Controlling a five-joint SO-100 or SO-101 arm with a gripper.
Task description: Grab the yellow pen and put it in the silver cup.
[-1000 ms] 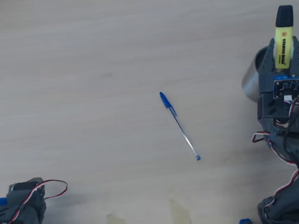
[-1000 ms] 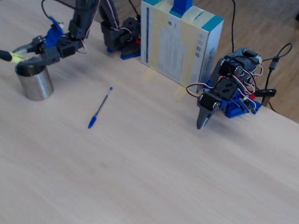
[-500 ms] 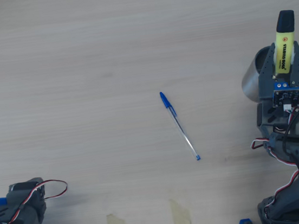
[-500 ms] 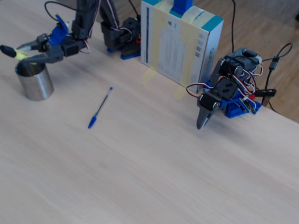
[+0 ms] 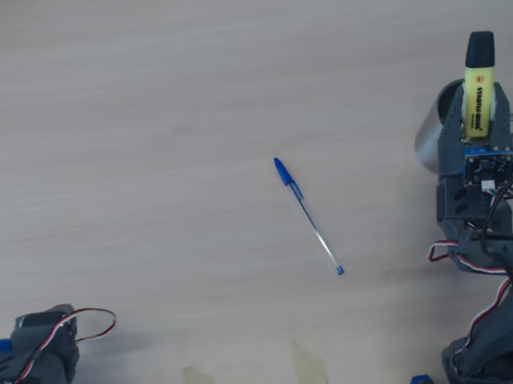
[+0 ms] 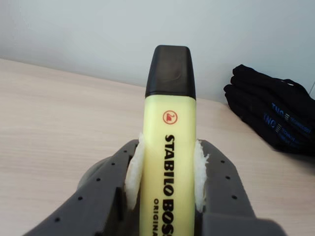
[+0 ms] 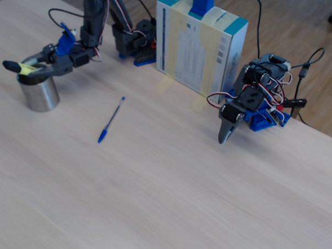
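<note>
My gripper point(image 5: 482, 106) is shut on the yellow pen point(image 5: 479, 88), a chunky highlighter with a black cap that points away from the arm. In the wrist view the pen point(image 6: 170, 147) sits between the padded jaws of the gripper point(image 6: 170, 169). The silver cup point(image 5: 434, 137) stands upright on the table right under the gripper, partly hidden by it. In the fixed view the gripper point(image 7: 33, 70) holds the pen point(image 7: 26, 69) roughly level just above the rim of the cup point(image 7: 39, 95); the cap sticks out past the cup's far side.
A thin blue-capped ballpoint point(image 5: 307, 214) lies on the table between the arms, also in the fixed view point(image 7: 111, 119). A second arm point(image 7: 249, 103) rests folded. A box point(image 7: 199, 46) stands behind. Black gloves point(image 6: 275, 110) lie at the table's far edge.
</note>
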